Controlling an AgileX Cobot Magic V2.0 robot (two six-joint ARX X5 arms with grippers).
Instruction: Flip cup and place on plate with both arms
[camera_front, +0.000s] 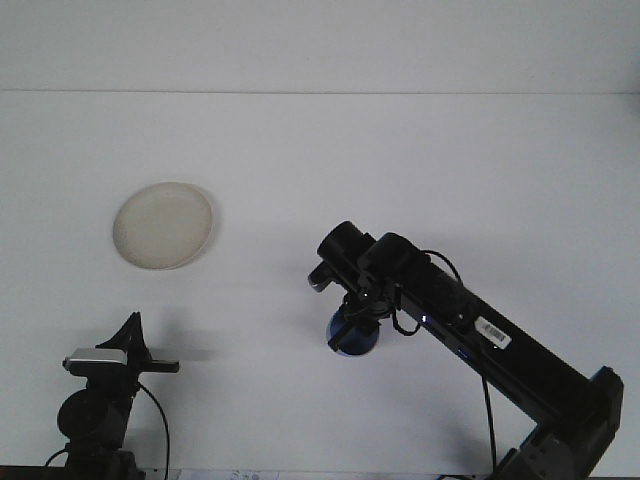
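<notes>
The right tool (352, 318) is clamped on the blue cup (354, 335), which is low over the white surface (400, 160), well apart from the plate (163, 225). The left tool (128, 335) rests near the front edge, its fingers together.

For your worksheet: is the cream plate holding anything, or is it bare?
Bare. The plate shows only its own cream surface; the blue cup is over by the right gripper, well apart from it.

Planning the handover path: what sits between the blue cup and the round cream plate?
Nothing; the front view shows bare white table between blue cup and cream plate.
</notes>
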